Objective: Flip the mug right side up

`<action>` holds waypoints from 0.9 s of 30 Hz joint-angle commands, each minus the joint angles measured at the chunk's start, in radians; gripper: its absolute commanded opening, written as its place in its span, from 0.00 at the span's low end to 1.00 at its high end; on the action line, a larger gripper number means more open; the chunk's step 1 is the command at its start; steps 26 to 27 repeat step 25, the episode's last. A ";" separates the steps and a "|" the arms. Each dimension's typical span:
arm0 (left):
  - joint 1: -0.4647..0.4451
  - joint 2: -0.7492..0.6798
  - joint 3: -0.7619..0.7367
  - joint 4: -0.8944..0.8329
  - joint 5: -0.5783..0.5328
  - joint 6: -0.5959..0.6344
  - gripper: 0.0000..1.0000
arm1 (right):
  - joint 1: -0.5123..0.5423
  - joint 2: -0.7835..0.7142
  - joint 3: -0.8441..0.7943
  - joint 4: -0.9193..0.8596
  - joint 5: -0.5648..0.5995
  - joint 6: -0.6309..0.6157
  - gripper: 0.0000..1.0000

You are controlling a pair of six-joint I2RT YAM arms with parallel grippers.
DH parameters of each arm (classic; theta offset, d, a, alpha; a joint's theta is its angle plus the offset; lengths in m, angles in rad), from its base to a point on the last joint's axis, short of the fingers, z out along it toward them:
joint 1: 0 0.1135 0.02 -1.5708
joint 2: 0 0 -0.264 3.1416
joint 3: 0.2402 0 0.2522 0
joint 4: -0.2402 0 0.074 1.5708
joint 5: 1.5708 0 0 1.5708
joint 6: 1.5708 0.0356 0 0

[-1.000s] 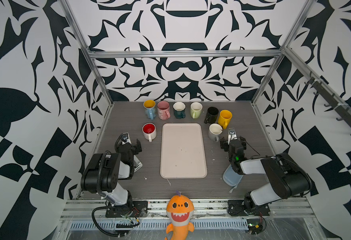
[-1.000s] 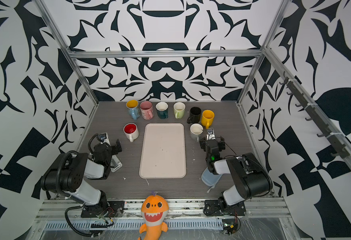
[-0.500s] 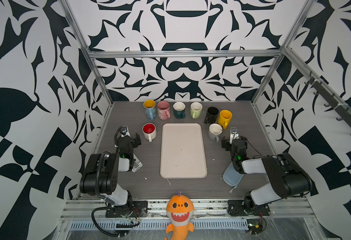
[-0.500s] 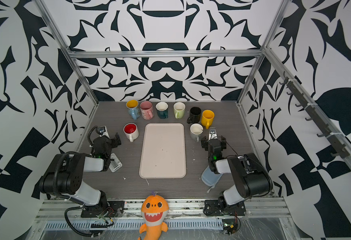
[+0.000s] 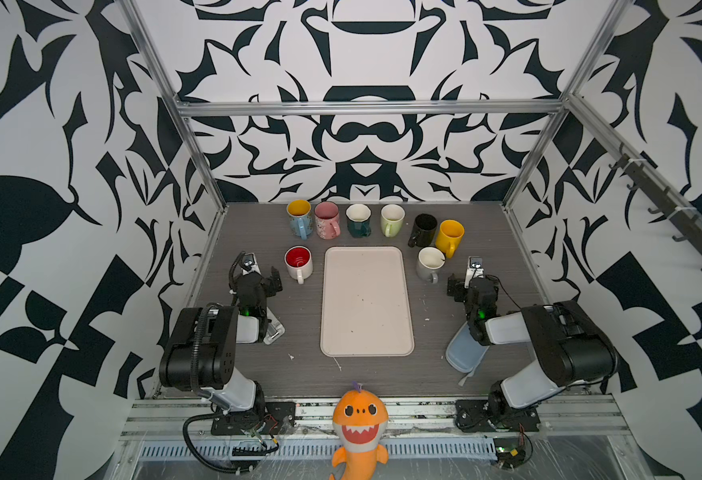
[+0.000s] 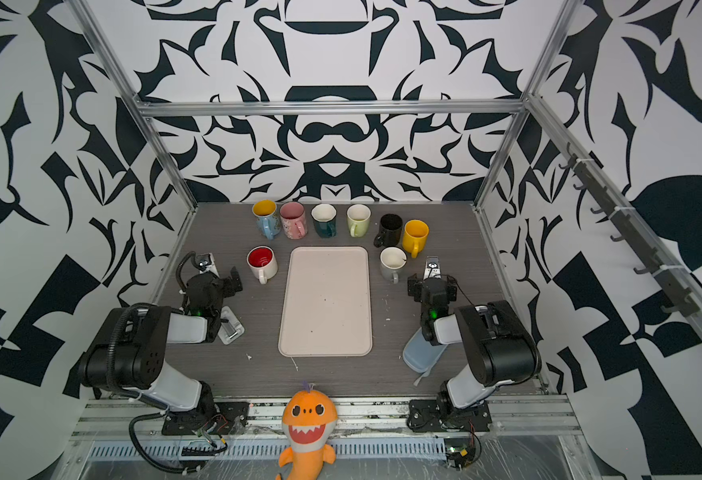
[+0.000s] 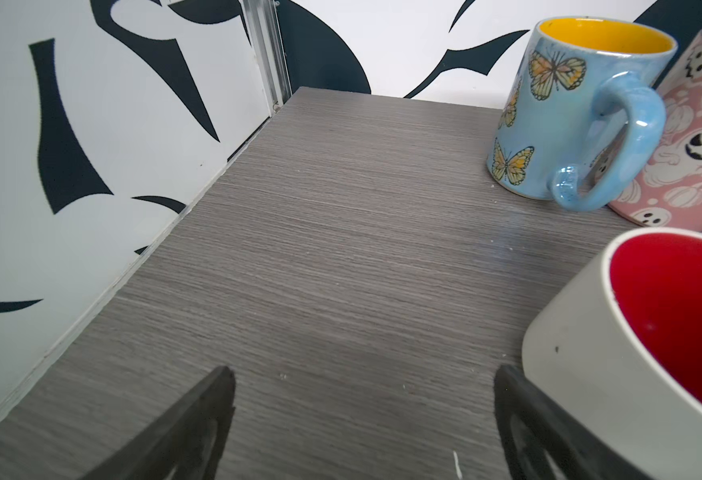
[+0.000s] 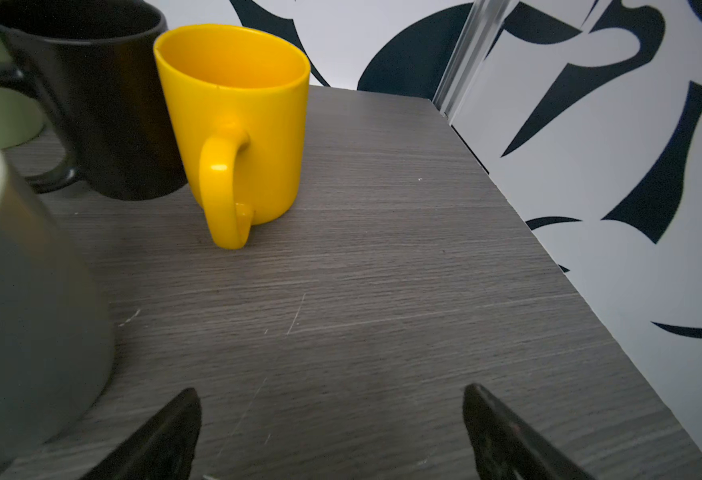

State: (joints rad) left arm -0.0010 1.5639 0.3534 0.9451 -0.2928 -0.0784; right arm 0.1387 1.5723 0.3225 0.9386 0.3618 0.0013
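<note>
All mugs look upright, none tipped. Red mug (image 5: 298,262) sits just right of left gripper (image 5: 263,272), fingers apart, empty. Right gripper (image 5: 465,279) apart too.

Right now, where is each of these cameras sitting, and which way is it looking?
Top views: both sit high at the front, looking down on the tray, the mugs and both arms.
Left wrist: low on the left arm, facing the back corner; the open left gripper frames bare table beside the red-lined mug.
Right wrist: low on the right arm, facing the yellow mug; the open right gripper shows.
Shared: the yellow mug also shows in a top view.
</note>
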 commanded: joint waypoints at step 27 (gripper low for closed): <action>0.004 -0.007 0.007 0.001 -0.011 -0.010 1.00 | -0.004 -0.014 0.014 0.017 0.041 0.027 1.00</action>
